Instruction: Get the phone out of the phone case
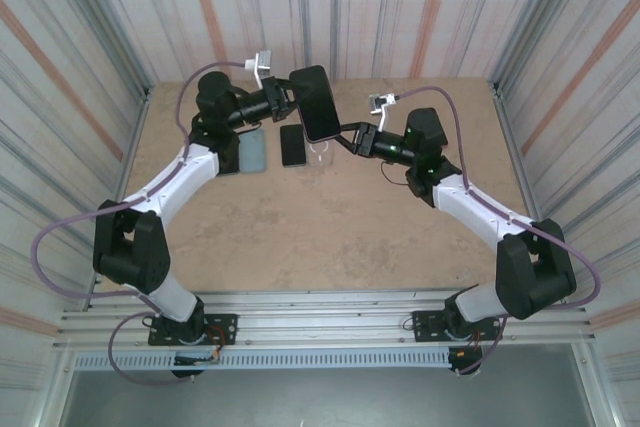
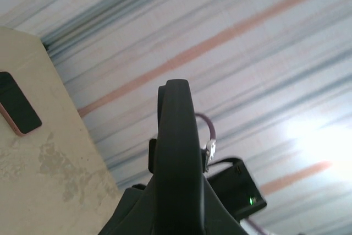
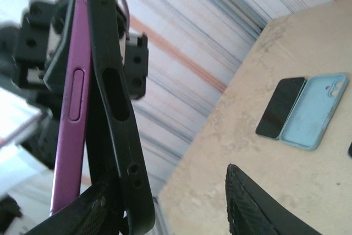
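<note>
My left gripper holds the phone in its black phone case in the air over the far middle of the table, and it is shut on it. In the left wrist view the case's dark edge rises from between the fingers. In the right wrist view the purple phone and the black case gape apart along one side. My right gripper is open, the case's lower end lying against its left finger and the right finger well away. In the top view the right gripper sits just to the right of the phone's lower end.
On the table under the held phone lie a light blue case, a dark phone and a clear object. The blue case and dark phone lie side by side. Striped walls enclose the table on three sides.
</note>
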Motion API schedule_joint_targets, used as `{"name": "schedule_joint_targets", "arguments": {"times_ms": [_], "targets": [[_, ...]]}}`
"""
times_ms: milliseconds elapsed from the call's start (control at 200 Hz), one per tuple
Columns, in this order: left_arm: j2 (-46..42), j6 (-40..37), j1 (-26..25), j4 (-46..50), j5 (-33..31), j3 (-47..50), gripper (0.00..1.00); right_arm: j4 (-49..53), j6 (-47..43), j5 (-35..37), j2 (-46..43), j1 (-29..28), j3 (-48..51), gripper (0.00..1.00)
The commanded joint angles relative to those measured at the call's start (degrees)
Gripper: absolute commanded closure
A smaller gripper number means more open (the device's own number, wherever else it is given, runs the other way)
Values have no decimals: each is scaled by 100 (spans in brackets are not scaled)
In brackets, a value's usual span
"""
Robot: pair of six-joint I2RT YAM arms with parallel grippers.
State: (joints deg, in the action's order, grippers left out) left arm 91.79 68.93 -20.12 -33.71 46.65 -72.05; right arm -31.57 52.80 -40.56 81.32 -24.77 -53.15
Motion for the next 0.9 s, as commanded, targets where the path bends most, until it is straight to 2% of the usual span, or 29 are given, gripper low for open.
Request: {"name": "schedule_joint_targets", "arguments": {"times_ms": [0, 105, 261, 426, 782, 897], "targets": [[-112, 643, -67, -699, -1216, 278, 100, -1109, 1366, 322, -46, -193, 53, 51], [-118, 770, -157, -734, -1418, 384, 100, -1511, 2100, 718, -19, -290, 136, 52], [148, 1386, -207, -1322, -1379, 473, 100, -1727, 2521, 1083, 42, -357, 191, 58], [304, 1569, -273, -1427, -1361, 446, 100, -1848, 2631, 1233, 112, -410, 144, 64], [432, 1653, -282, -1307, -1184, 385, 100, -2200, 2769, 1366, 296, -361, 183, 85], [470, 1654, -286, -1235, -1150, 344, 92, -2396, 2789, 1391, 384, -353, 188, 90]]}}
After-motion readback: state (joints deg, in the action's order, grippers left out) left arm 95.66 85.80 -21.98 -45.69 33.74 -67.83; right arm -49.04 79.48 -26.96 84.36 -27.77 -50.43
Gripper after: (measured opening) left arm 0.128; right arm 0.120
